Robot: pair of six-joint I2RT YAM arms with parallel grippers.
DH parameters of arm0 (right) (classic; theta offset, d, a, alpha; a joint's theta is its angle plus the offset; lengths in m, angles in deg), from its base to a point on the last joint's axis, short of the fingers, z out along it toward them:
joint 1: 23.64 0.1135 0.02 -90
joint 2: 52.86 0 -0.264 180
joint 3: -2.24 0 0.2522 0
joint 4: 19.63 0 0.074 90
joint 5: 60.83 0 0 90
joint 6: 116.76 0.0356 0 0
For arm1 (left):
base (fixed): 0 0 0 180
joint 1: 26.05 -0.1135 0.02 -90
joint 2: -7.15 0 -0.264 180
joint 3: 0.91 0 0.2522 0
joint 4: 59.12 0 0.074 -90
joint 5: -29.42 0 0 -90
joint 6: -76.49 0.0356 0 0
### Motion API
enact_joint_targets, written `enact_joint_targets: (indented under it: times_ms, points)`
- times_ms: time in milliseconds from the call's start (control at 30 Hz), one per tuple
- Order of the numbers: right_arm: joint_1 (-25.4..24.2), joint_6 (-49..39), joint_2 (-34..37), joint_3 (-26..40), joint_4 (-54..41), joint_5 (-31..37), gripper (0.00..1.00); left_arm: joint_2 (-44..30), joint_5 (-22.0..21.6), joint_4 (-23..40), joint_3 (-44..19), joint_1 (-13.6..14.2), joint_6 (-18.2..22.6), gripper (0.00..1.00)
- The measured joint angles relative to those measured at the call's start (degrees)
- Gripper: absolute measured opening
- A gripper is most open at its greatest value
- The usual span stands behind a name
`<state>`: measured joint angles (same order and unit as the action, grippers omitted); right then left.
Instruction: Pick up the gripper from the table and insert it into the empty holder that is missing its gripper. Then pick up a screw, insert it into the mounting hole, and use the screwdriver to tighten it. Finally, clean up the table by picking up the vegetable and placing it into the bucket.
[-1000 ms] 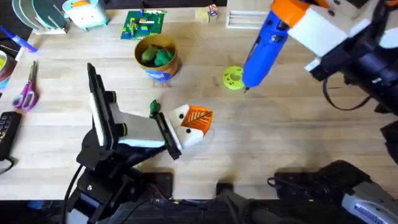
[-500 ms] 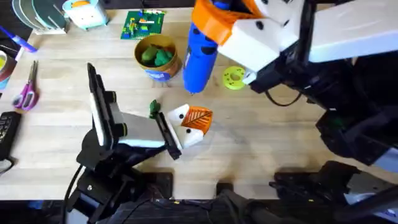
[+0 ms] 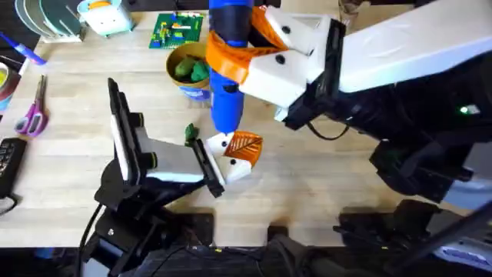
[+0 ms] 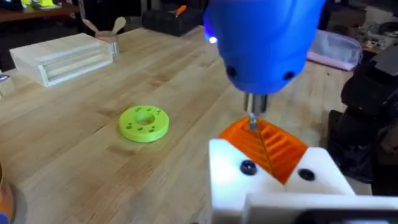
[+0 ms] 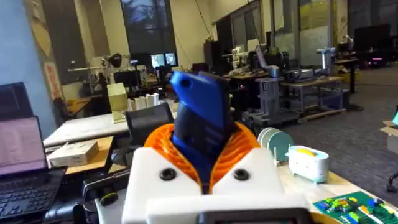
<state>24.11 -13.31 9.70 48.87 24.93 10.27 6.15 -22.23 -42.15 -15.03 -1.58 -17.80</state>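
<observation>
From above, I start at the left edge, where purple-handled scissors (image 3: 32, 114) lie flat on the tabletop (image 3: 77, 161). My left arm reaches in from the lower left toward the middle; its gripper (image 3: 223, 165) carries the holder (image 3: 231, 158) with the orange ribbed gripper (image 3: 244, 145) seated in it. I cannot tell from any view how far the left jaws stand open. Just beside the left arm's far side lies the small dark-green vegetable (image 3: 190, 134), resting on the wood.

Behind it stands the tan bucket (image 3: 194, 73), with green toy pieces inside. A green toy-brick baseplate (image 3: 177, 29) lies farther back.

My right arm crosses over the middle, and its gripper (image 3: 234, 58) has its jaws closed around the blue screwdriver (image 3: 227, 92), which hangs nearly upright over the holder. In the left wrist view I see the screwdriver (image 4: 267, 43) with its thin metal tip hovering just above the white holder (image 4: 280, 186) and its dark mounting hole (image 4: 247, 167). The lime-green disc (image 4: 144, 122) sits apart on the wood there. In the right wrist view the screwdriver (image 5: 200, 121) is clamped between the orange pads (image 5: 239, 146).
</observation>
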Motion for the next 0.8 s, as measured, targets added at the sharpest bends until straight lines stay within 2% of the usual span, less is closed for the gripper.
enact_joint_targets:
  times_ms: [400, 800]
  points:
    - [0.52, 0.00, 0.18, -0.02, -0.02, -0.05, 0.024, 0.00, 0.00, 0.00, 0.00, 0.00, 0.00, 0.009]
    - [0.63, -3.26, 0.18, -0.02, -0.02, -3.49, 0.024, 0.00, 0.00, 0.00, 0.00, 0.00, 0.00, 0.009]
